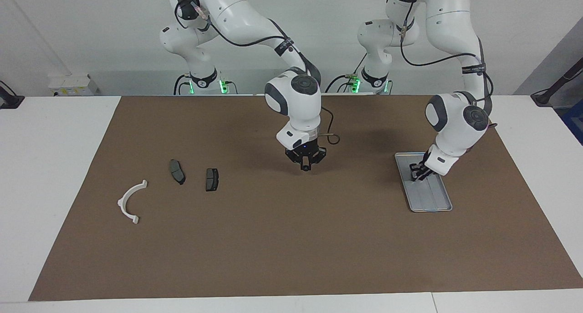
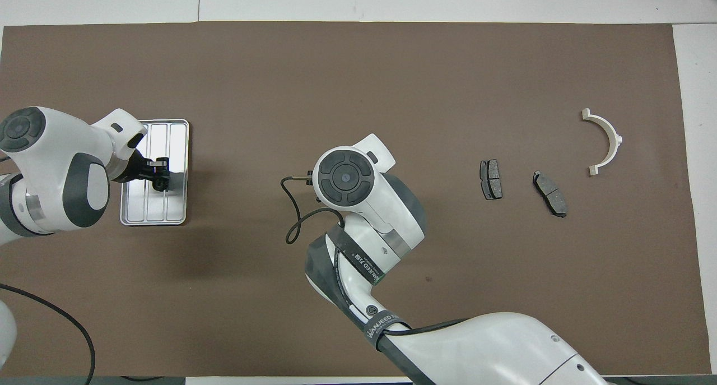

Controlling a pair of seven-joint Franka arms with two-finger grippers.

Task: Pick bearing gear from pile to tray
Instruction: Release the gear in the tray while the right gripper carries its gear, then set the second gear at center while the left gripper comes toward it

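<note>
The left gripper (image 1: 415,178) hangs low over the tray (image 1: 432,202), pinching a small black ring (image 2: 161,185) — maybe touching it. The right gripper (image 1: 305,166) waits over the mat (image 1: 291,240), fingers slightly apart — the pile (image 1: 178,172) sits toward the right arm's end.

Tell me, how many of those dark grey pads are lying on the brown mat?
2: one brake pad and a second brake pad beside it, toward the right arm's end, near the white bracket. None looks hidden.

The tray (image 1: 428,199) lies toward the left arm's end; two pads (image 1: 212,179) and a bracket (image 1: 130,202) lie well apart at the right arm's end (bracket outermost).
</note>
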